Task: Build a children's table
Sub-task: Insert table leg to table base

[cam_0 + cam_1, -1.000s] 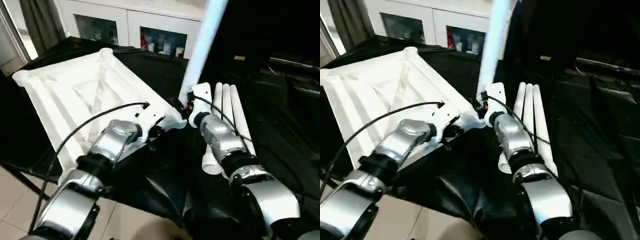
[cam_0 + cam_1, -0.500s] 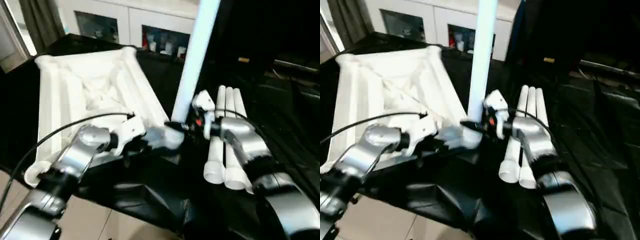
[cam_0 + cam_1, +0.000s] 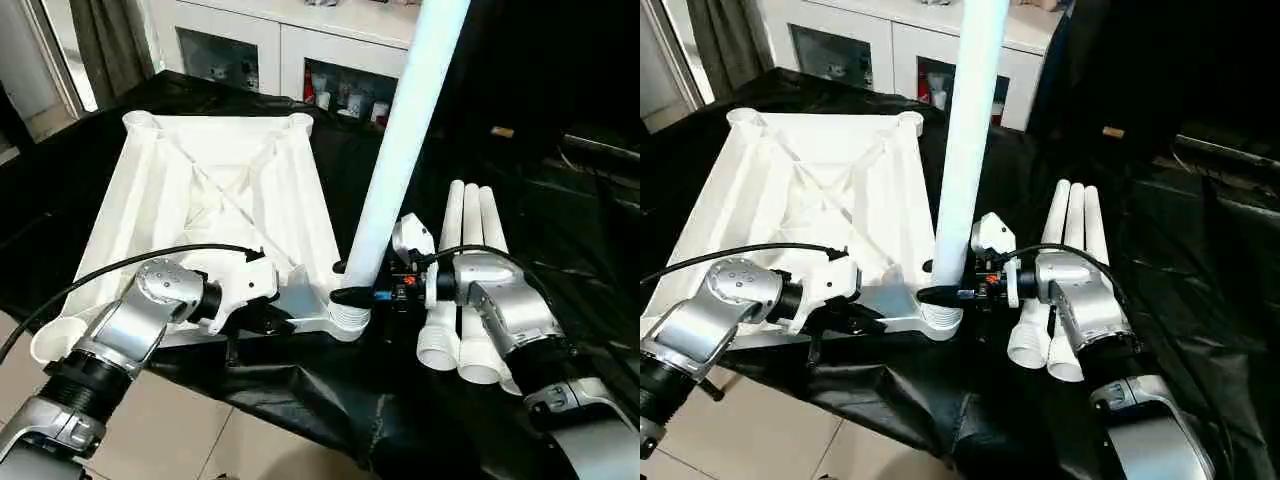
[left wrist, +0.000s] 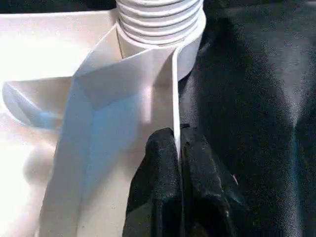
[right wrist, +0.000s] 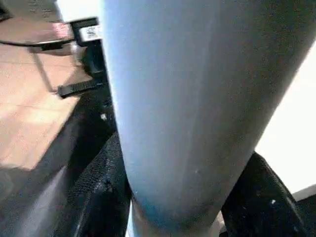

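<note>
On the black-draped work surface (image 3: 330, 400), nearest us, our left gripper (image 4: 178, 148) pinches the upturned table top (image 3: 200, 200) by its thin rim, while our right gripper (image 3: 355, 294) clasps the upright leg (image 3: 400, 150) seated in the corner socket (image 3: 348, 318); three spare legs (image 3: 465, 290) lie beyond.

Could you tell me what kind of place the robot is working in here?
Probably an indoor lab or demo room: a black-draped work surface stands on a tiled floor, with white glass-fronted cabinets holding small items behind it, and a grey curtain at the far left.
</note>
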### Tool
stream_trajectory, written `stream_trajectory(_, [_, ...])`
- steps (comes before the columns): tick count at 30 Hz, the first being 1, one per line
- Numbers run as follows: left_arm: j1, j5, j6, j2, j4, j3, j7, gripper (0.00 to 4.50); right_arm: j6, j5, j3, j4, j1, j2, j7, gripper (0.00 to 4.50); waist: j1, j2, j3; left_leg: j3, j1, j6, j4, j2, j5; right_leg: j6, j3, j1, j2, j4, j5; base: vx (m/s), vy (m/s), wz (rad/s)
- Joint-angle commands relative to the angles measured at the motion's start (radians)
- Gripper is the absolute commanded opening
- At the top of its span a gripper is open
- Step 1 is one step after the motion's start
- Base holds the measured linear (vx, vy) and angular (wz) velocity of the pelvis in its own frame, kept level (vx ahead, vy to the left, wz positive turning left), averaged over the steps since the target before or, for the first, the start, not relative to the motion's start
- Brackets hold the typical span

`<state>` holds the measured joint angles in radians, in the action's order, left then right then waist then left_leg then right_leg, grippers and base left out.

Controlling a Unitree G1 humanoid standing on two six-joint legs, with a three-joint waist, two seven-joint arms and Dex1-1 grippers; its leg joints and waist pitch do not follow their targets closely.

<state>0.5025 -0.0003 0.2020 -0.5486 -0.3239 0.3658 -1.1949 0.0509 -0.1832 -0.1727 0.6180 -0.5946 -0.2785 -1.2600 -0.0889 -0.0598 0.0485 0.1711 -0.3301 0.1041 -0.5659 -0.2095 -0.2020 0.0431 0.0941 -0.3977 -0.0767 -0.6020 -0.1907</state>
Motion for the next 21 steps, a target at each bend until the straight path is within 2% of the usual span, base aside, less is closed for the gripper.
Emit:
stream_trajectory(1, [0.048, 0.004, -0.021, 0.012, 0.024, -0.017, 0.02, 0.0, 0.035, 0.119, -0.05, 0.141, 0.063, -0.008, 0.093, 1.88, 0.004, 0.022, -0.043, -0.001, -0.002, -0.019, 0.071, -0.028, -0.204, 0.178, -0.061, 0.049, -0.071, 0.073, -0.248, 0.0, 0.0, 0.0])
stream_trajectory(2, [0.055, 0.011, -0.015, 0.018, 0.01, -0.019, 0.043, 0.0, 0.028, 0.12, -0.036, 0.149, 0.059, 0.001, 0.138, 1.88, 0.005, 0.022, -0.043, -0.002, -0.004, -0.017, 0.071, -0.028, -0.207, 0.169, -0.062, 0.05, -0.071, 0.076, -0.266, 0.0, 0.0, 0.0])
stream_trajectory(3, [0.069, 0.021, 0.013, 0.033, -0.013, -0.027, 0.088, 0.0, 0.02, 0.123, -0.01, 0.174, 0.046, 0.017, 0.222, 1.88, 0.007, 0.023, -0.039, -0.002, 0.002, -0.006, 0.073, -0.027, -0.225, 0.154, -0.062, 0.041, -0.069, 0.081, -0.313, 0.0, 0.0, 0.0])
stream_trajectory(4, [0.081, 0.029, 0.036, 0.046, -0.03, -0.035, 0.125, 0.0, 0.021, 0.123, 0.009, 0.185, 0.039, 0.028, 0.29, 1.88, 0.006, 0.021, -0.039, -0.004, 0.002, -0.001, 0.074, -0.026, -0.235, 0.145, -0.06, 0.042, -0.07, 0.085, -0.343, -0.059, -0.011, -0.04])
stream_trajectory(5, [0.081, 0.029, 0.036, 0.046, -0.03, -0.035, 0.125, 0.0, 0.021, 0.123, 0.009, 0.185, 0.039, 0.028, 0.29, 1.88, 0.009, 0.02, -0.039, -0.008, -0.004, 0.007, 0.076, -0.024, -0.245, 0.128, -0.058, 0.047, -0.071, 0.086, -0.386, 0.0, 0.0, 0.0])
stream_trajectory(8, [0.153, 0.052, 0.129, 0.133, -0.129, -0.081, 0.309, 0.0, 0.034, 0.103, 0.097, 0.317, -0.033, 0.097, 0.608, 1.88, 0.018, 0.019, -0.037, -0.008, -0.001, 0.018, 0.073, -0.019, -0.257, 0.101, -0.057, 0.037, -0.071, 0.097, -0.462, -0.035, -0.004, -0.02])
stream_trajectory(9, [0.166, 0.055, 0.149, 0.153, -0.147, -0.087, 0.342, 0.0, 0.035, 0.09, 0.119, 0.351, -0.051, 0.114, 0.678, 1.88, 0.018, 0.024, -0.038, -0.01, 0.001, 0.023, 0.073, -0.019, -0.263, 0.097, -0.056, 0.037, -0.072, 0.097, -0.473, -0.053, -0.007, -0.02])
stream_trajectory(10, [0.194, 0.064, 0.189, 0.196, -0.184, -0.098, 0.409, 0.0, 0.029, 0.066, 0.159, 0.418, -0.09, 0.148, 0.827, 1.88, 0.025, 0.021, -0.036, -0.011, -0.001, 0.024, 0.072, -0.016, -0.268, 0.088, -0.053, 0.034, -0.072, 0.103, -0.507, -0.053, -0.007, -0.02])
stream_trajectory(11, [0.195, 0.064, 0.191, 0.197, -0.185, -0.098, 0.411, 0.0, 0.029, 0.066, 0.16, 0.42, -0.09, 0.149, 0.831, 1.88, 0.027, 0.021, -0.036, -0.011, -0.001, 0.025, 0.071, -0.016, -0.271, 0.082, -0.051, 0.034, -0.073, 0.105, -0.523, 0.0, 0.0, 0.0])
stream_trajectory(12, [0.224, 0.068, 0.228, 0.255, -0.232, -0.108, 0.482, 0.0, 0.013, 0.055, 0.181, 0.481, -0.124, 0.181, 0.974, 1.88, 0.026, 0.021, -0.039, -0.013, -0.005, 0.02, 0.069, -0.014, -0.261, 0.073, -0.049, 0.036, -0.074, 0.106, -0.523, 0.0, 0.0, 0.0])
stream_trajectory(13, [0.233, 0.068, 0.239, 0.275, -0.247, -0.11, 0.505, 0.0, 0.01, 0.047, 0.19, 0.497, -0.133, 0.193, 1.01, 1.88, 0.028, 0.021, -0.036, -0.01, -0.003, 0.02, 0.069, -0.015, -0.258, 0.074, -0.05, 0.029, -0.071, 0.108, -0.506, 0.0, 0.0, 0.0])
stream_trajectory(14, [0.244, 0.069, 0.248, 0.302, -0.271, -0.113, 0.538, 0.0, 0.007, 0.043, 0.199, 0.515, -0.144, 0.209, 1.062, 1.88, 0.025, 0.021, -0.038, -0.011, 0.001, 0.019, 0.068, -0.015, -0.264, 0.074, -0.048, 0.03, -0.071, 0.107, -0.499, 0.0, 0.0, 0.0])
stream_trajectory(15, [0.249, 0.069, 0.251, 0.313, -0.28, -0.113, 0.551, 0.0, 0.006, 0.041, 0.203, 0.522, -0.148, 0.216, 1.082, 1.88, 0.027, 0.02, -0.037, -0.009, -0.006, 0.009, 0.069, -0.014, -0.262, 0.075, -0.05, 0.031, -0.069, 0.105, -0.474, 0.0, 0.0, 0.0])
stream_trajectory(16, [0.263, 0.077, 0.255, 0.346, -0.313, -0.109, 0.591, 0.0, 0.008, 0.037, 0.213, 0.542, -0.159, 0.239, 1.132, 1.88, 0.024, 0.019, -0.041, -0.01, -0.008, 0.007, 0.07, -0.016, -0.251, 0.081, -0.051, 0.034, -0.069, 0.101, -0.437, 0.0, 0.0, 0.0])
stream_trajectory(18, [0.282, 0.082, 0.25, 0.386, -0.36, -0.104, 0.638, 0.0, 0.004, 0.046, 0.215, 0.562, -0.172, 0.27, 1.177, 1.88, 0.022, 0.02, -0.042, -0.007, -0.006, 0.003, 0.07, -0.017, -0.242, 0.096, -0.053, 0.032, -0.065, 0.094, -0.367, 0.0, 0.0, 0.0])
stream_trajectory(21, [0.29, 0.082, 0.254, 0.414, -0.381, -0.1, 0.663, 0.0, 0.006, 0.058, 0.216, 0.574, -0.185, 0.297, 1.204, 1.88, 0.021, 0.02, -0.042, -0.006, -0.005, 0.002, 0.07, -0.018, -0.241, 0.112, -0.054, 0.032, -0.065, 0.089, -0.33, 0.0, 0.0, 0.0])
